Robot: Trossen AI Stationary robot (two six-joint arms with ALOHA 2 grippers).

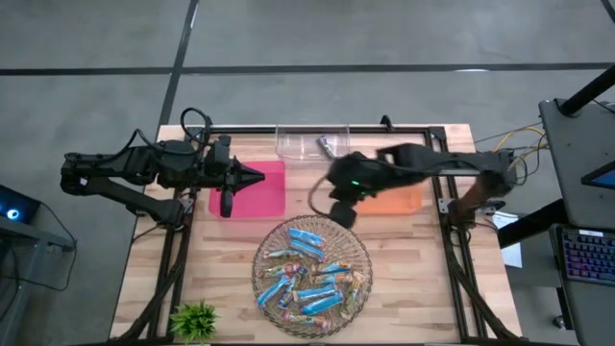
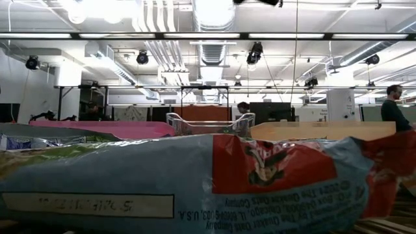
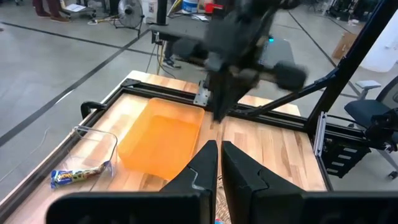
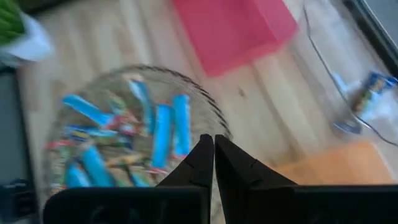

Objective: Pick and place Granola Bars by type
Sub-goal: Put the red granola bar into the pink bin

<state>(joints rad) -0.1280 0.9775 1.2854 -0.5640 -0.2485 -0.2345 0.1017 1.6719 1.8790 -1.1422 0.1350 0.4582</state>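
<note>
I count one granola bar point(image 3: 79, 176) in the clear tray point(image 1: 309, 142); pink tray point(image 1: 258, 188) and orange tray point(image 3: 163, 138) sit bare. The wire basket point(image 1: 357, 252) holds most Granola Bars point(image 1: 306, 274). My right gripper point(image 4: 212, 144) is pressed together, empty, near its rim; left gripper point(image 3: 219, 151) likewise, over the pink tray.

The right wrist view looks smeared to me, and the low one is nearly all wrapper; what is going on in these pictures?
In the right wrist view the wire basket of granola bars and the pink tray streak with motion blur. In the left wrist view the right arm blurs likewise, while the orange tray stays crisp. In the low view one bar's wrapper sits against the lens, hiding the table; ceiling lights glare above.
</note>
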